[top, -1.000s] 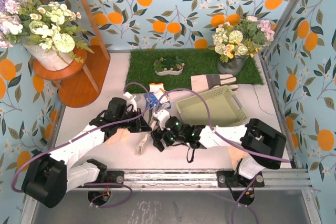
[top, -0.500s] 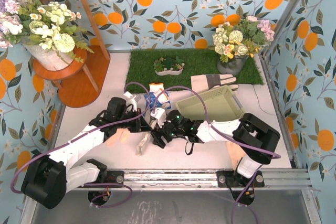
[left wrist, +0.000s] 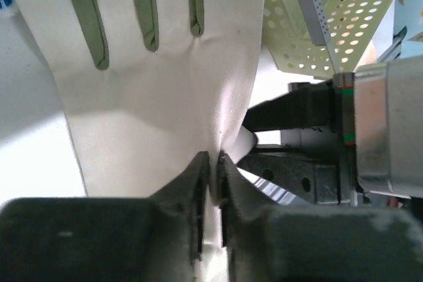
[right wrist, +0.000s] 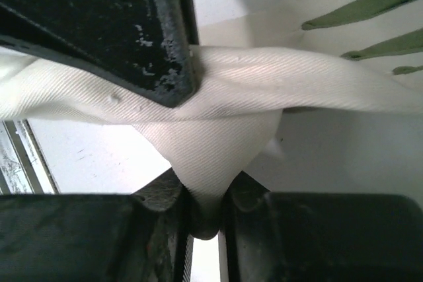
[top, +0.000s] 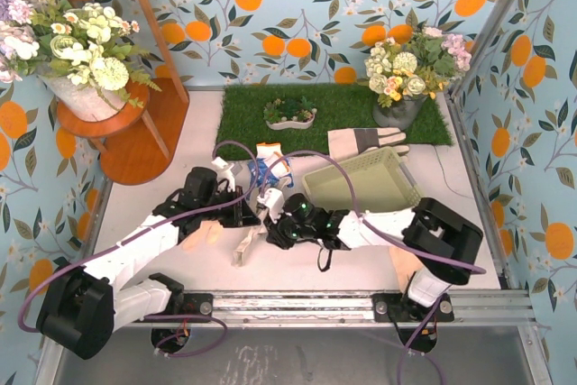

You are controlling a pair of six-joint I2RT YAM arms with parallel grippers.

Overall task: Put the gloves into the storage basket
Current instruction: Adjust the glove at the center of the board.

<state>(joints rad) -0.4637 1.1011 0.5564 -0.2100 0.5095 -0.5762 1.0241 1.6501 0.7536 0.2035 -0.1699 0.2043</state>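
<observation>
Both pincers are on one cream glove (left wrist: 145,90) — the left gripper (left wrist: 213,163) nipped tight on a palm fold, the right gripper (right wrist: 205,193) clamped on a bunched edge. It sits just off the storage basket's (top: 361,185) near-left corner. It looks limp and light, likely to sag — better gripped by thick folds.

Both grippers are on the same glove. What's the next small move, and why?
Probably open the left gripper and let go. Both it and the right gripper pinch the same cream glove, bunched between them. The storage basket lies to the right of both, so the right one looks better placed to carry it over.
</observation>
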